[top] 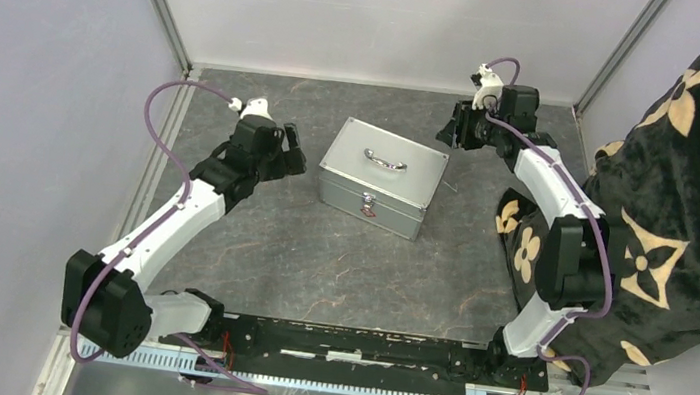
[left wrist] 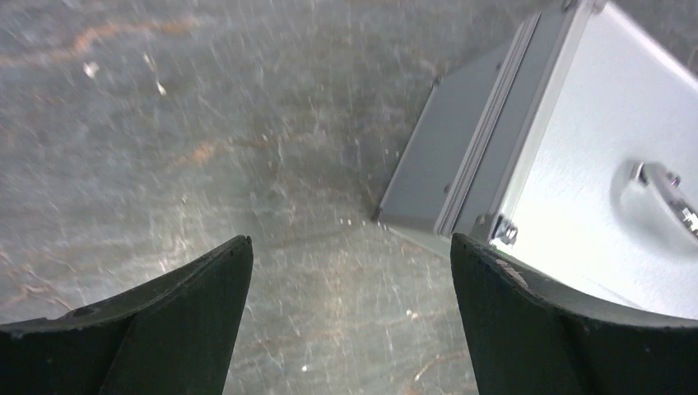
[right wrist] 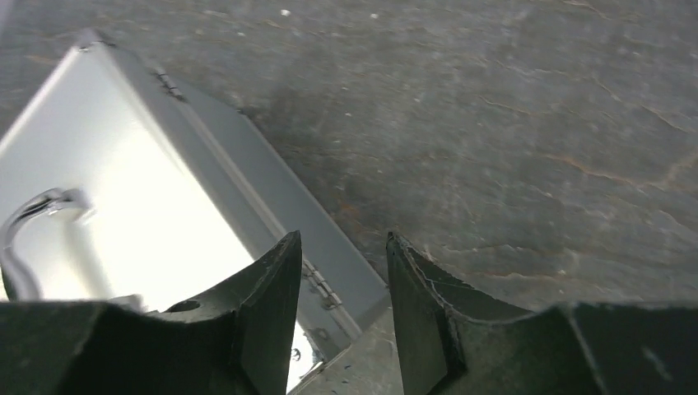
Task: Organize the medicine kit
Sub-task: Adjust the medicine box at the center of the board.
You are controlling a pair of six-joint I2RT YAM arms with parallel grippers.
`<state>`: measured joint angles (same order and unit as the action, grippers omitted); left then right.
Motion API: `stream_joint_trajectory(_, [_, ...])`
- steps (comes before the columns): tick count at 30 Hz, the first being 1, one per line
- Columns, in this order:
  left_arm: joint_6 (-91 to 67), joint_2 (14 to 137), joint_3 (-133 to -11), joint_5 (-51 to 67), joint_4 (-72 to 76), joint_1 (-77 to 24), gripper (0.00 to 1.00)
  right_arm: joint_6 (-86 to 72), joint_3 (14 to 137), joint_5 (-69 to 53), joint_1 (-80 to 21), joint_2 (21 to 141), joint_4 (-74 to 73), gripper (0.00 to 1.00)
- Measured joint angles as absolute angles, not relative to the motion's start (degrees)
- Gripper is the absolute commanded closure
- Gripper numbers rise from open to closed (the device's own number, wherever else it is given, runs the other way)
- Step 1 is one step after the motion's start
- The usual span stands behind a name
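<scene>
Here, from above, the kit [top: 381, 171] sits on the table [top: 319, 254] between the two pincers, lid down, handle [top: 384, 159] lying flat on top and latch [top: 367, 201] facing the arm bases. The left pincer [top: 289, 155] hangs just off the kit's left side, clear of it. The right pincer [top: 455, 128] hangs off the kit's far right corner, also apart from it. A black patterned cloth [top: 691, 179] lies behind the right arm.

In the left wrist view, the left pincer [left wrist: 350, 247] is spread wide and grasps nothing; bare table shows between its fingers. The kit is ahead and to its right, the near corner just past the right finger.

In the right wrist view, the right pincer [right wrist: 342, 243] has its fingers parted by a narrow gap and grasps nothing. The kit is ahead and to its left; its hinged side runs down toward the left finger, which overlaps the kit's near corner in this view. Whether they touch I cannot tell.

As for progress, the lid looks closed and latched, and no loose supplies show anywhere. Whether the contents are already sorted cannot be told with the lid down. If not, unlatching, opening and arranging are all left.
</scene>
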<state>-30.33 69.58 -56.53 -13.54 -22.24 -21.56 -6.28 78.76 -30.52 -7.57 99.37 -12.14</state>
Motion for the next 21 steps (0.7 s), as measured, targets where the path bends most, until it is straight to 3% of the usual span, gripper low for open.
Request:
stream_joint_trajectory(11, [-34.6,70.3,-48.8,-6.5,-24.3,-24.6,0.07,-1.8,90.3,-21.1,-10.9,107.4,-24.6,0.53])
stream_joint_trajectory(21, [-35.0,82.5,-56.5,-7.6,-23.9,-27.6,0.05,1.0,88.3,-24.8,-10.8,108.0,-27.5,0.53])
